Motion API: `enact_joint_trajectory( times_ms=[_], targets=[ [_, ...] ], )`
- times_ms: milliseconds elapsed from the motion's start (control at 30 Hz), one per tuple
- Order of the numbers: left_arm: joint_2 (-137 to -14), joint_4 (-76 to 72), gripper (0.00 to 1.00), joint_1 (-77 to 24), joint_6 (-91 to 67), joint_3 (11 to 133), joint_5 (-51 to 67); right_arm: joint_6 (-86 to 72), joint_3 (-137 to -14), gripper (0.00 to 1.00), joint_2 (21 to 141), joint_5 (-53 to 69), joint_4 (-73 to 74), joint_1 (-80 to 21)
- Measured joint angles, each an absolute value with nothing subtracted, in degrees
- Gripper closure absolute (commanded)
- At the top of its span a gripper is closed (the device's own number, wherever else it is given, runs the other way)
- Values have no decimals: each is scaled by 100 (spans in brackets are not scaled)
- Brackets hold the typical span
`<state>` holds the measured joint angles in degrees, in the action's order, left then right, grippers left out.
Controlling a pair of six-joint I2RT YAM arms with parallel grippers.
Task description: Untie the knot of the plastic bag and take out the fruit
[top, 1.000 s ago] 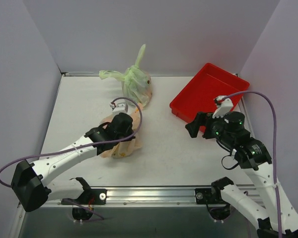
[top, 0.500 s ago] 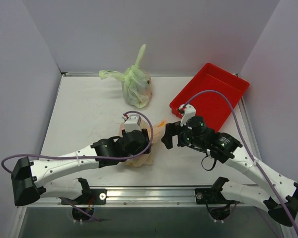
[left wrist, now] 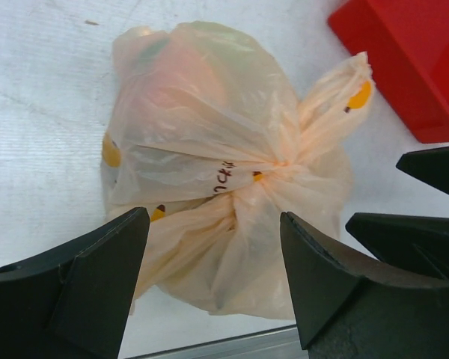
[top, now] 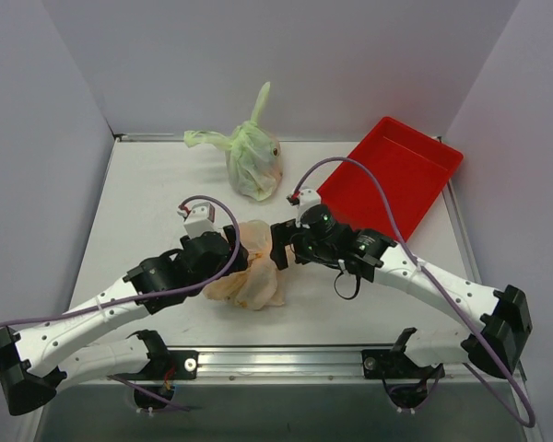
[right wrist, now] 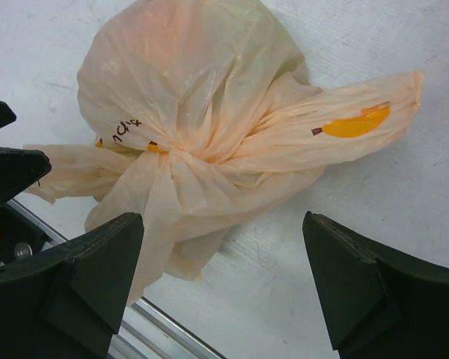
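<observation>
The pale orange plastic bag [top: 251,284] lies on the table near the front edge, between my two grippers. Its knot [left wrist: 274,166] is still tied, gathered at the bag's middle, with a loose tail [right wrist: 344,123] sticking out sideways. The fruit [left wrist: 181,78] shows only as dim green and pink shapes through the plastic. My left gripper [left wrist: 213,217] hovers over the bag from the left with its jaws wide open and holding nothing. My right gripper [right wrist: 223,221] faces it from the right, also wide open and empty. In the top view, the left gripper [top: 238,255] and the right gripper [top: 278,249] nearly meet above the bag.
A tied light green bag [top: 252,161] stands at the back centre. A red tray [top: 396,175] sits at the back right, and its corner [left wrist: 404,60] is close to the orange bag. The metal front rail [top: 286,354] runs just in front of the bag.
My left gripper dragged the orange bag to the right, then opened and let go of it. My right arm swung left from the red tray to the bag.
</observation>
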<state>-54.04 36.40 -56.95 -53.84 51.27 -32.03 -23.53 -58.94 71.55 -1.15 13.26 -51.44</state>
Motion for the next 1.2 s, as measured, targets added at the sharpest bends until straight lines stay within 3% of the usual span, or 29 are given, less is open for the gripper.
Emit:
enact_joint_trajectory(
  times_ms=[100, 167, 300, 400, 533, 1067, 1200],
  targets=[
    [-5537, 3743, 18, -5446, -5336, 5103, -3063, -2357, -5902, 9, 7518, -115, 1232, -5227],
    [-5623, 3730, 18, -5393, -5290, 5103, -2980, -2373, -5826, 14, 7690, -117, 1109, -5264],
    [-5874, 3662, 18, -5382, -5205, 5103, -2801, -2445, -5439, 37, 7780, -113, 825, -5290],
    [-6130, 3603, 18, -5382, -5183, 5113, -2685, -2510, -5100, 72, 7804, -104, 635, -5293],
    [-6514, 3570, 18, -5382, -5186, 5218, -2596, -2543, -4823, 100, 7813, -62, 434, -5293],
    [-7417, 3297, 18, -5384, -6084, 5640, -2576, -2550, -4239, 100, 7599, 285, -633, -5293],
    [-7776, 3247, 32, -5384, -6302, 5677, -2648, -2545, -4125, 100, 7520, 342, -731, -5293]
  ],
)
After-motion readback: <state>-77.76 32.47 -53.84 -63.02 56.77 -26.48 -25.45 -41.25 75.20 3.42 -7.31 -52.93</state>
